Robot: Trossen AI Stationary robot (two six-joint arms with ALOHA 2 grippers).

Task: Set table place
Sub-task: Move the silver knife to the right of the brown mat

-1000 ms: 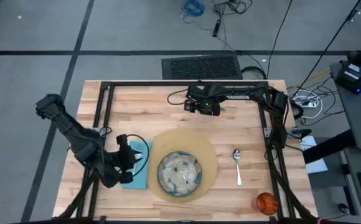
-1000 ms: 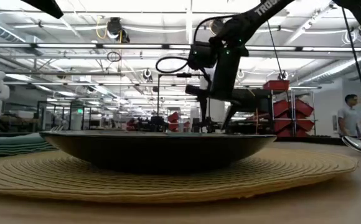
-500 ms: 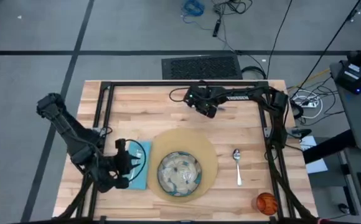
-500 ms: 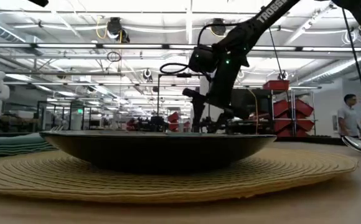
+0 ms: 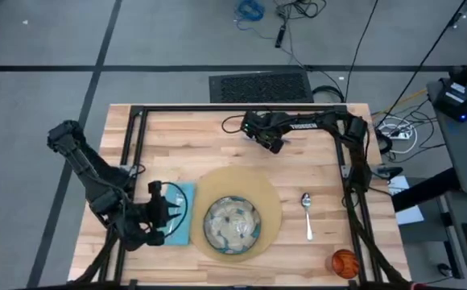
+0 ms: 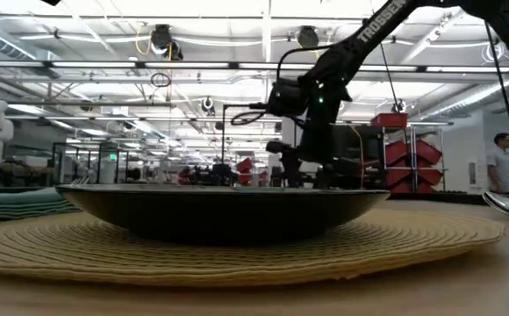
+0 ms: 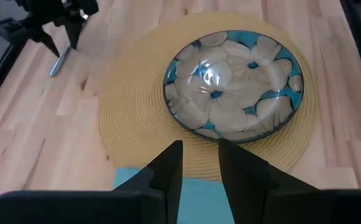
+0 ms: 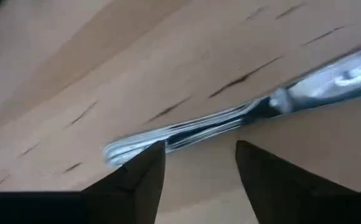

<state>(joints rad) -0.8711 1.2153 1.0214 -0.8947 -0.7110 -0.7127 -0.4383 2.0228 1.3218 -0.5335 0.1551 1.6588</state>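
Observation:
On the table [image 5: 177,137] a flowered blue-and-cream dish [image 5: 232,223] sits on the round tan placemat [image 5: 262,193]. A teal napkin [image 5: 183,216] lies flat to the mat's left. My left gripper [image 5: 169,213] hovers over the napkin, its fingers [image 7: 168,171] a little apart with nothing between them. At the far middle my right gripper [image 5: 272,143] stands open just above a silver knife [image 8: 230,118] that lies flat on the wood. The knife also shows in the left wrist view [image 7: 61,59]. A spoon [image 5: 307,214] lies right of the mat. An orange cup [image 5: 344,263] stands at the near right corner.
A black frame [image 5: 133,137] rises along the table's left, far and right edges. Bare wood lies between the placemat and the far edge, and to the left of the napkin.
My right gripper has turned about its wrist over the table's far middle, so its fingers now stand close above the knife. My left gripper has drawn back slightly toward the table's near left corner, staying over the napkin.

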